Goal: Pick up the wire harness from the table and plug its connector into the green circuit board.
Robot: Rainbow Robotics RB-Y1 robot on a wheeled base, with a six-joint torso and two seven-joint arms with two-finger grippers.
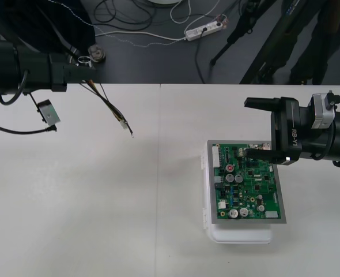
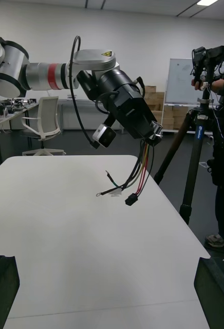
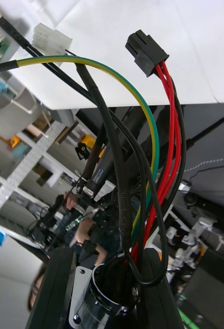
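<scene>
My left gripper pinches the wire harness by its round socket, the wires hanging lengthwise away from the grip to the free black plug, and the green circuit board lies well off toward my right gripper, spread wide at its edge.

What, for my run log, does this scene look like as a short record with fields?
left tool: shut on the harness at its socket, raised over the table's far left
wires: hang down from the left tool
plug: dangling free, not in the board
right tool: open, at the board's far right, one finger over it
board: on its white base, right of the table's centre
</scene>
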